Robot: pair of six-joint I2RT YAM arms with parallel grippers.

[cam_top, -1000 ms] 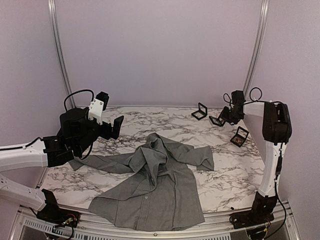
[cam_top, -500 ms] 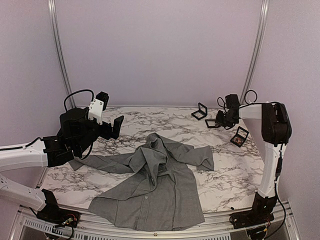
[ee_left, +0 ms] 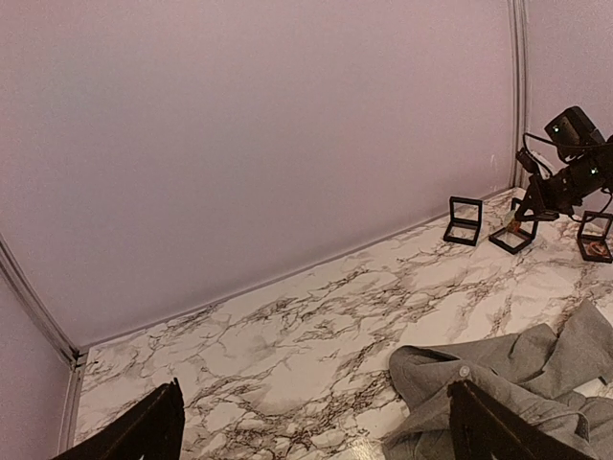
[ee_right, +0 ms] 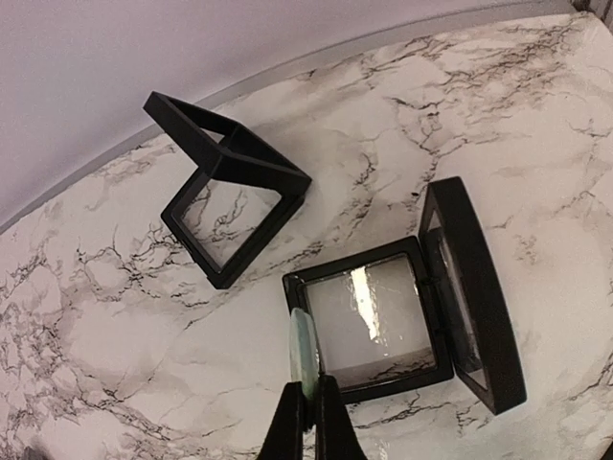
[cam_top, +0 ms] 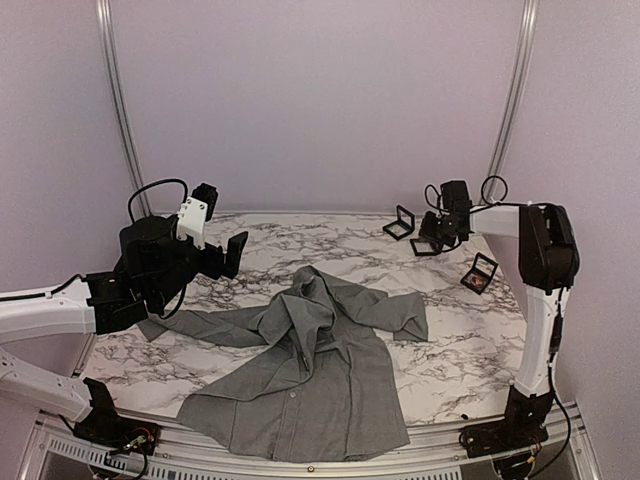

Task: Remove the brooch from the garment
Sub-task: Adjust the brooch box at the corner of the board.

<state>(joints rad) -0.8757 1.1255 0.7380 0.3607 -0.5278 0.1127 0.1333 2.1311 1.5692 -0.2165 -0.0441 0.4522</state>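
Right gripper (ee_right: 306,414) has been swung leftwards w/ brooch (ee_right: 304,359) pinched edge-on, now held over open box (ee_right: 474,287), prob. for dropping in. Shirt (cam_top: 310,370) is left lying well apart, brooch already off. Left gripper (cam_top: 222,226) is kept spread wide, parked clear.

One garment (cam_top: 300,370) is counted, grey. One brooch (ee_right: 305,356) is counted, seen edge-on. Three black hinged display boxes are counted in the top view: far box (cam_top: 399,222), middle box (cam_top: 430,243), right box (cam_top: 481,272). Only two of them are caught by the right wrist view. All three are open. One of the three, the right box, is counted as holding something reddish, too small to identify. Two grippers are counted: left gripper (cam_top: 224,218), right gripper (ee_right: 306,407). One marble table (cam_top: 460,340) is counted.
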